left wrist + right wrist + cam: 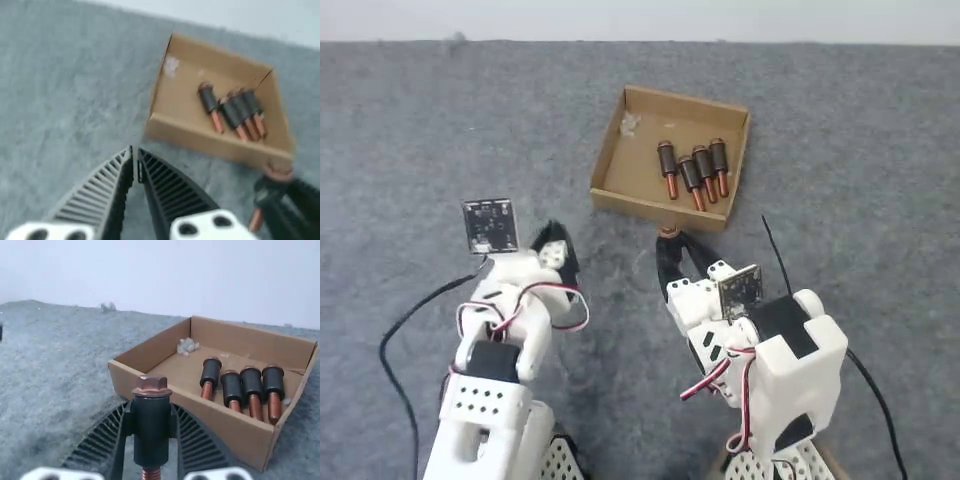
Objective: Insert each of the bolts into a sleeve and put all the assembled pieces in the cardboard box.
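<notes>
A cardboard box (pixel 610 180) (pixel 170 102) (pixel 150 352) sits at the back middle of the grey carpet, with several assembled pieces (pixel 695 170) (pixel 232 110) (pixel 242 385), copper bolts in black sleeves, lying side by side inside it. My right gripper (pixel 668 250) (pixel 150 427) hangs just in front of the box's near wall, shut on one more assembled piece (pixel 150 415) (pixel 270 195) held upright, copper head up. My left gripper (pixel 556 248) (pixel 135 167) is to the left of it, short of the box, shut with nothing between its fingers.
A small whitish scrap (pixel 630 124) (pixel 187 345) lies in the box's far left corner. Grey carpet (pixel 440 130) stretches around the box on all sides. A thin black wire (pixel 778 250) runs beside the right arm.
</notes>
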Controlling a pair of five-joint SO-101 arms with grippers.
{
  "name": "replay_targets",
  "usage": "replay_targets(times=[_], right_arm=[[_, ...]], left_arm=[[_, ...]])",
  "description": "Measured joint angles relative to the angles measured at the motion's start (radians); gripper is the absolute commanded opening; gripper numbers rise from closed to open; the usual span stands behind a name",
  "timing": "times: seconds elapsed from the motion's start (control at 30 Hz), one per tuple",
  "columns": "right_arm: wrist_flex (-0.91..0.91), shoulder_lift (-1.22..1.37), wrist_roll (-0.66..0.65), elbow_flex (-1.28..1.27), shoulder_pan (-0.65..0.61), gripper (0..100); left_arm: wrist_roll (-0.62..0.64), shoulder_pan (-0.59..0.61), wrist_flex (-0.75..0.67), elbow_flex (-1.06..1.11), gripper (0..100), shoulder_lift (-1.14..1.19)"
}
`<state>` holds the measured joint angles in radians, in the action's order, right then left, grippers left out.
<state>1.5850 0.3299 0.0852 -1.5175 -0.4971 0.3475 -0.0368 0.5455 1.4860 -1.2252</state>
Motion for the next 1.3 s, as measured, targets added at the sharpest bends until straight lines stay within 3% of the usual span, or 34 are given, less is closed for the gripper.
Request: replay_targets(times=[0.3, 0.43, 0.6, 0.87, 1.0, 1.17, 1.3], right_arm=[[-0.008, 0.000, 0.000, 0.000, 0.000, 0.6], [-0.061, -0.084, 0.000, -0.021, 0.000, 0.6], [-0.316, -0.262, 0.000, -0.025, 0.000, 0.6], [-0.855, -0.623, 0.000, -0.028, 0.000, 0.6], [-1.073, -0.752, 0.000, -0.029, 0.000, 0.6], [-1.309, -0.809, 0.000, 0.006, 0.000, 0.6], [-1.508, -0.815, 0.000, 0.091, 0.000, 0.6]], left_arm=[[-0.006, 0.011, 0.020, 0.124, 1, -0.002], [-0.083, 0.018, 0.057, 0.124, 1, -0.002], [-0.173, -0.011, 0.149, 0.124, 1, -0.002], [-0.180, -0.020, 0.161, 0.124, 1, -0.002], [-0.186, -0.020, 0.259, 0.112, 1, -0.002], [-0.204, 0.101, 0.388, 0.041, 1, -0.002], [-0.341, 0.164, 0.443, 0.008, 1, -0.006]])
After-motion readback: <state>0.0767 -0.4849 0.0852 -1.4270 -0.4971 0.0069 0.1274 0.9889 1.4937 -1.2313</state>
